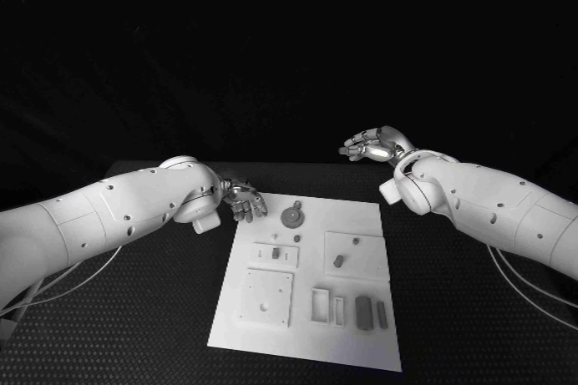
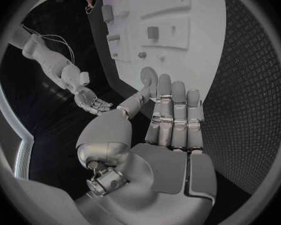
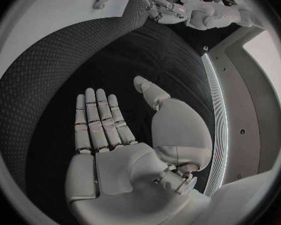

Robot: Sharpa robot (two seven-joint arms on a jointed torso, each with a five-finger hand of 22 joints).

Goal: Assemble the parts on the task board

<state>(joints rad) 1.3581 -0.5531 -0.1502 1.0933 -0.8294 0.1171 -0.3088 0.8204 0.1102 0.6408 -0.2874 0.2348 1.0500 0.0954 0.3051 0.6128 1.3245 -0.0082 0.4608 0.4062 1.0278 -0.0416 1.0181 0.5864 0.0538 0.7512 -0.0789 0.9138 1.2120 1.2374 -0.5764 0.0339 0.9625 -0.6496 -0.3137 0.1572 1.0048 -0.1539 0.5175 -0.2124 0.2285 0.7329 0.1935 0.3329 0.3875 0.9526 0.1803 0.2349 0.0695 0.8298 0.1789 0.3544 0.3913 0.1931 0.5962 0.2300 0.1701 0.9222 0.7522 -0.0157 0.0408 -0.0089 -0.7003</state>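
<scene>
The white task board point(image 1: 357, 212) lies in the middle of the black table, and its surface point(image 2: 190, 55) shows in the left wrist view too. Grey parts sit on it: a round gear-like piece point(image 1: 293, 214) at the far end, small pegs point(image 1: 276, 253) point(image 1: 340, 260) on raised square plates, and slim bars point(image 1: 364, 308) near the front. My left hand point(image 1: 245, 201) hovers at the board's far left corner, fingers apart and empty point(image 2: 172, 120). My right hand point(image 1: 371, 144) is raised beyond the board's far right corner, flat with nothing in it point(image 3: 106, 135).
A square plate with a hole point(image 1: 266, 296) and a rectangular frame point(image 1: 321, 305) occupy the board's near part. Black textured mat point(image 1: 120, 318) surrounds the board on both sides. The table's far edge point(image 1: 301, 163) runs just behind the left hand.
</scene>
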